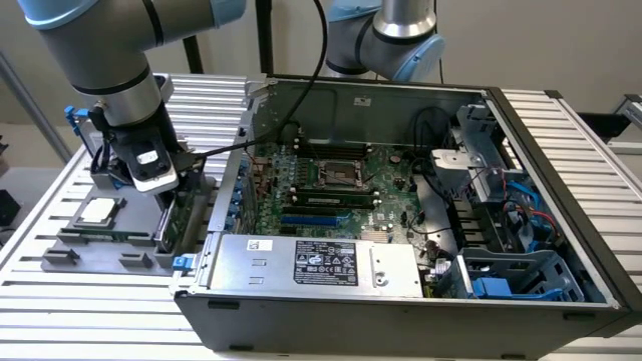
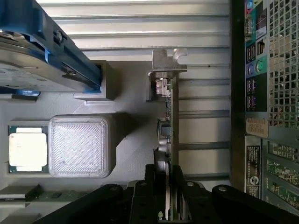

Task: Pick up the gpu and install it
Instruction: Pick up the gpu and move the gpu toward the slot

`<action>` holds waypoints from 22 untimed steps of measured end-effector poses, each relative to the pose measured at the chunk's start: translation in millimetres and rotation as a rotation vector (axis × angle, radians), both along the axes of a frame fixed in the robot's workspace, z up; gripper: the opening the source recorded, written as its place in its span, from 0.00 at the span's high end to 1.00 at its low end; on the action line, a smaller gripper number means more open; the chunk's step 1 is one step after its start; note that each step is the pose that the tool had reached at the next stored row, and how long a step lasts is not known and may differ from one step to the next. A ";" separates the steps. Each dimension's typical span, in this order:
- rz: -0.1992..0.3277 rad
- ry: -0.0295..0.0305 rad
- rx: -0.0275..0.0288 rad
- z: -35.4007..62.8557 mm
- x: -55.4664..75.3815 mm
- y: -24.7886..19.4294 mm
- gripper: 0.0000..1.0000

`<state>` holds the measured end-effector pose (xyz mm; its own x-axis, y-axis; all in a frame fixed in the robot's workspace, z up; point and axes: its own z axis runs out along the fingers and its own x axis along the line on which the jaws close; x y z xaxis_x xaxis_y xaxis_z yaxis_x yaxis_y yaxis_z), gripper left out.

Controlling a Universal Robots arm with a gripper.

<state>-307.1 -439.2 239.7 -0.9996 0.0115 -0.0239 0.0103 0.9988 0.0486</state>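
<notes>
Slatted table (image 1: 90, 304): tool (image 2: 167, 176) tight on gpu (image 2: 171, 122)

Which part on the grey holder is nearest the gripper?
The gpu: thin card standing on edge at the gripper; blue-railed drive and square chip lie apart.

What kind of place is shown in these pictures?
Probably a robotics lab bench for computer assembly: a robot arm hangs over a slatted metal table, with an open computer case and a gray tray holding the gpu.
</notes>
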 end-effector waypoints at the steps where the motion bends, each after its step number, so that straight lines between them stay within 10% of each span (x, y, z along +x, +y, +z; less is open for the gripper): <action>1: 0.009 0.0001 -0.0001 0.1 -0.1 0.0 1.00; 15: 0.012 0.0001 -0.0001 0.3 -0.1 -0.1 1.00; 22: 0.012 0.0002 -0.0002 17.2 -0.1 -0.1 1.00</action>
<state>-307.2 -439.2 256.9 -0.9997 -0.0004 -0.0237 -0.0016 0.9988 0.0484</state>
